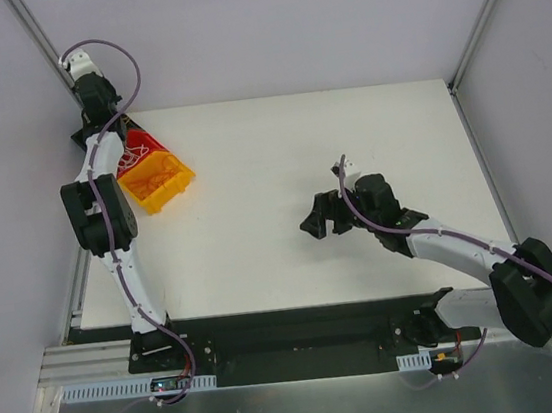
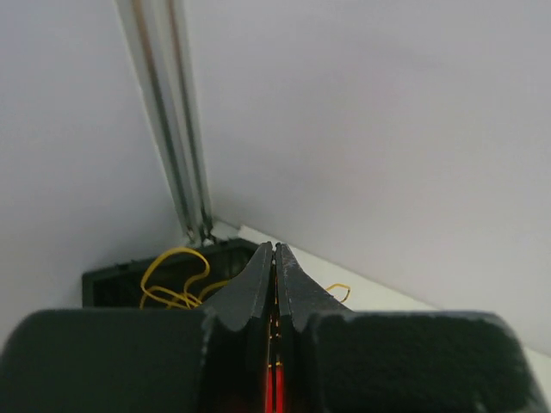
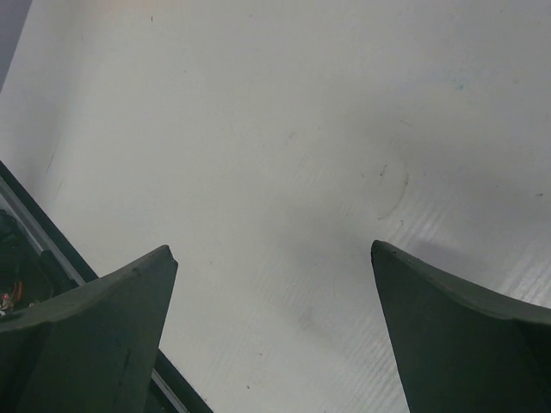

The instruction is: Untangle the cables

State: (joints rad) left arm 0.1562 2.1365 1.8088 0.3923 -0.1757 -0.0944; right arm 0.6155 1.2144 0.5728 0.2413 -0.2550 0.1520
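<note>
At the far-left corner of the counter (image 1: 280,156), where an aluminium post (image 2: 168,112) runs up between two walls, the left pincer (image 2: 275,251) is pressed together with its tips touching. A red streak shows in the seam lower down, and it cannot be told whether that is a strand. Just beyond the tips, a dark tray (image 2: 108,288) against the wall holds yellow loops of the cables (image 2: 175,297). One further yellow loop lies at the counter's far edge, to the right of the tips. Seen from above, a red bin (image 1: 139,143) and a yellow bin (image 1: 180,181) sit touching each other near the left edge, just beside the left arm. Pale strands show in the red bin and orange strands in the yellow one. The right pincer (image 1: 325,227) hangs over the middle of the counter, well apart from the bins. Its fingers (image 3: 103,327) are spread wide, with bare white surface between them. In the right wrist view the counter's edge, bordered by a black strip (image 3: 47,254), runs just beside the left-hand finger. White surface extends from the right pincer to the far edge and to the right edge.
</note>
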